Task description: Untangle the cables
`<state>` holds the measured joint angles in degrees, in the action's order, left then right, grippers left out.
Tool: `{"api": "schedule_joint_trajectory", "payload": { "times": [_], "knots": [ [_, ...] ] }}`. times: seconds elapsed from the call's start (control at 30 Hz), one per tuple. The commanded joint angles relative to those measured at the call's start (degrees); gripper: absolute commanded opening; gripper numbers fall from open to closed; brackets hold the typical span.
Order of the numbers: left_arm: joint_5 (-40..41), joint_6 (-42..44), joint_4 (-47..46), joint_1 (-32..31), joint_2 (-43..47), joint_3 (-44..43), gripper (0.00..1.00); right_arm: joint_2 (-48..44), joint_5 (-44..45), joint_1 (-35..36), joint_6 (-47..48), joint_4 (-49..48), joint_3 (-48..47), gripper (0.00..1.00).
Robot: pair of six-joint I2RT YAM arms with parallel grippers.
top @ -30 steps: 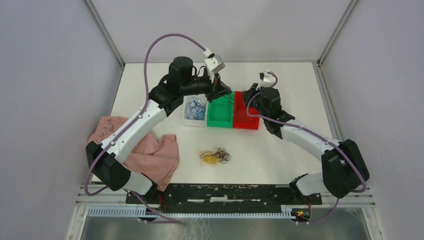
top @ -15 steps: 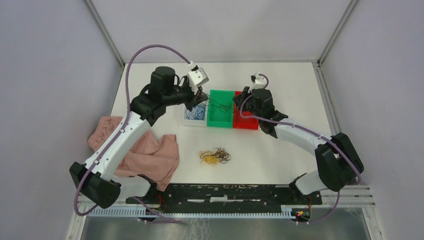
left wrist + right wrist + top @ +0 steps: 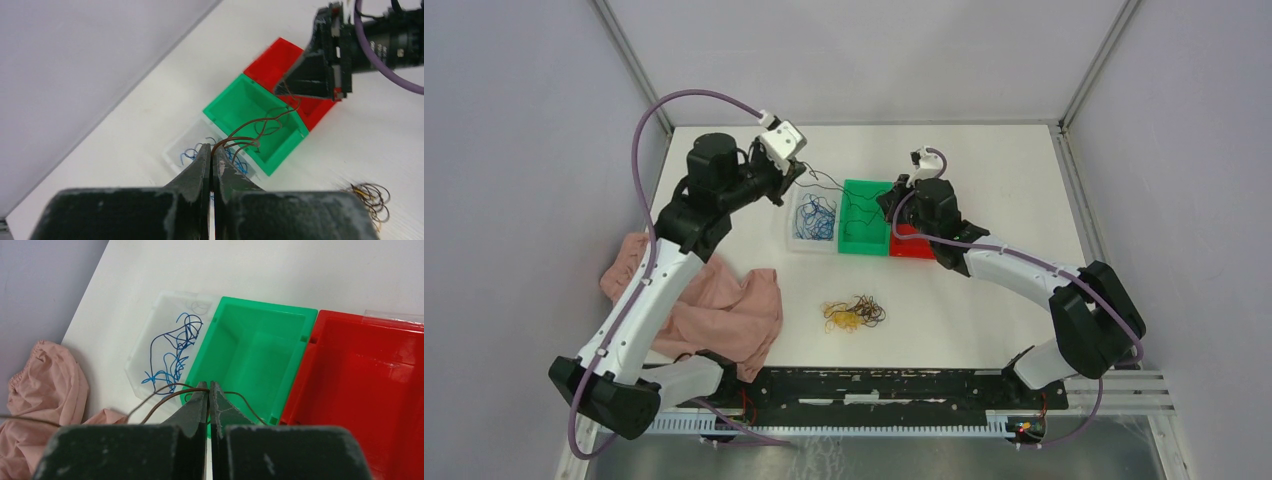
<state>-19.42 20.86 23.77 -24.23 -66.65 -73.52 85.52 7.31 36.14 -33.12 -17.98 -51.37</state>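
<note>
Left wrist view puts one thin brown cable (image 3: 235,138) at the centre. It runs in loose loops from the left fingers (image 3: 200,170), which are pressed together on its near end. From there it passes in the air over the green bin (image 3: 280,150) to the right fingers (image 3: 307,75), which pinch its far end. The rest of the cables are elsewhere. A small tangle (image 3: 854,314) of yellow-orange and dark loops lies on the white surface (image 3: 994,290), in front of the bins and well apart from them. Blue cables (image 3: 175,352) lie curled in the clear bin (image 3: 137,365).

Only the top view shows the whole layout. The clear, green and red bins sit in a touching row, with the red bin (image 3: 919,248) on the right. A pink cloth (image 3: 724,310) is bunched beside the tangle on its left. The right wrist view shows the blue strands most clearly, and it shows the brown cable leaving the pinched fingers in two strands toward the cloth.

Compared with a second ago, the left fingers have pulled away leftward, from over the green bin to over the clear one. The right fingers have shifted left to the green bin's right edge, and the brown cable now spans a longer gap. The tangle on the surface has not moved.
</note>
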Motion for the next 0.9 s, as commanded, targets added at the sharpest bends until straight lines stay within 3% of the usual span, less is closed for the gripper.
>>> {"api": "schedule_joint_trajectory", "payload": {
  "times": [0.0, 0.5, 0.87],
  "knots": [
    [-0.9, -3.6, -7.5, 2.6, 1.4, -1.2, 0.03, -0.8, 2.9, 0.2, 1.2, -0.7, -2.0, 0.00],
    [-4.3, -6.7, -11.2, 3.2, -0.7, -2.3, 0.03, -1.5, 4.3, 0.3, 3.1, 0.1, -1.4, 0.00],
    [-5.1, -8.4, -15.2, 3.2, -2.8, 2.2, 0.03, -0.7, 4.3, 0.3, 4.1, 0.0, -0.8, 0.00]
  ]
}}
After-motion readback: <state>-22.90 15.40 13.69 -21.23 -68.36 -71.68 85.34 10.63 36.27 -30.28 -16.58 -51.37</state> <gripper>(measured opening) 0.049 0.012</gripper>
